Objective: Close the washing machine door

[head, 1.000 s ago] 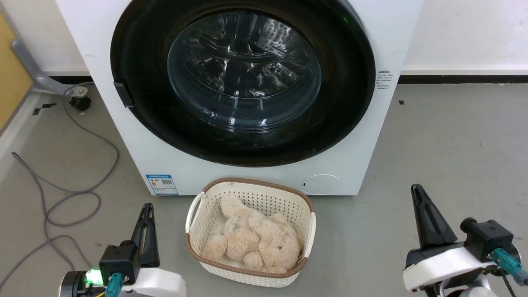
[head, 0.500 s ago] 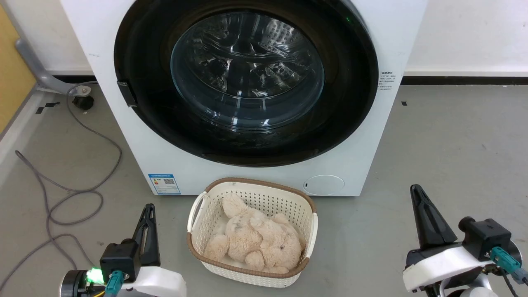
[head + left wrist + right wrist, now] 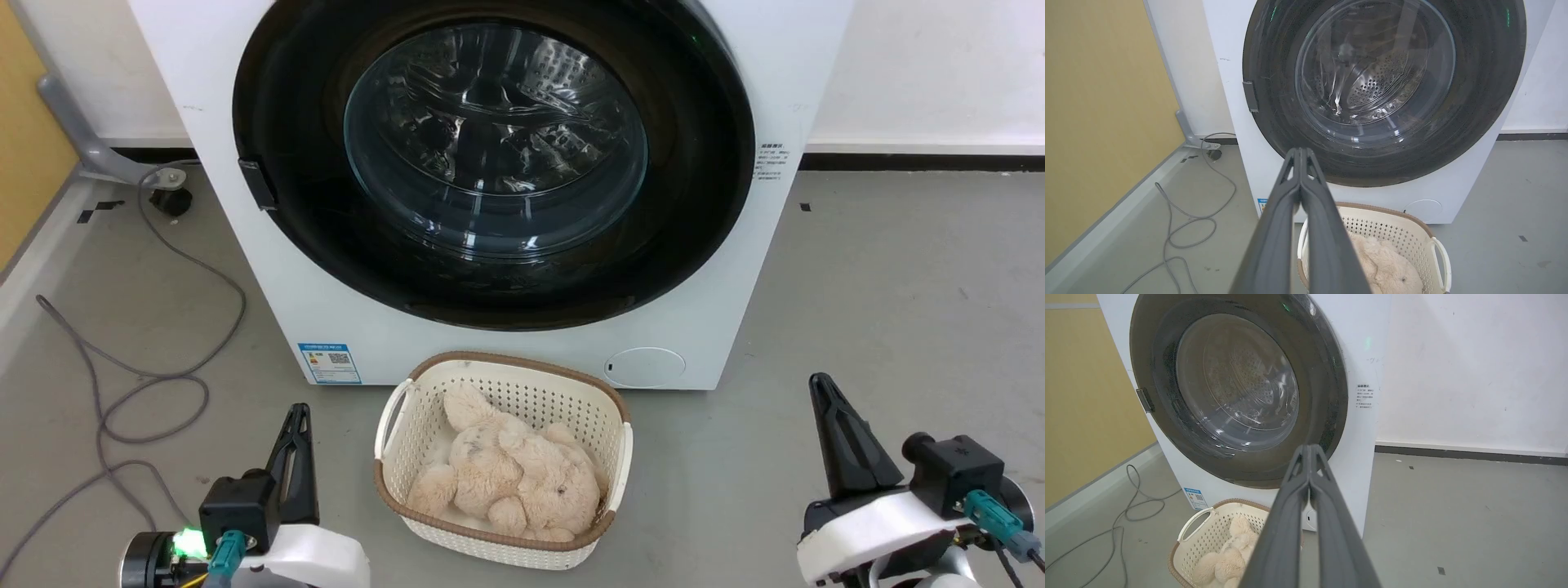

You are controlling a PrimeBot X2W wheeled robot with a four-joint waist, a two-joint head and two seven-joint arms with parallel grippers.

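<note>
head view | washing machine door (image 3: 702, 163): flush, black rim, clear glass

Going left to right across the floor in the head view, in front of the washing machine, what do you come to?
grey cable → left gripper, fingers shut → cream basket with the plush toy in it → right gripper, fingers shut.

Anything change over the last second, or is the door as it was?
Only the head camera shifted slightly; nothing in the scene moved. The washing machine door lies flush on the washing machine as before, left gripper and right gripper stay shut and empty, and the basket sits where it was.
</note>
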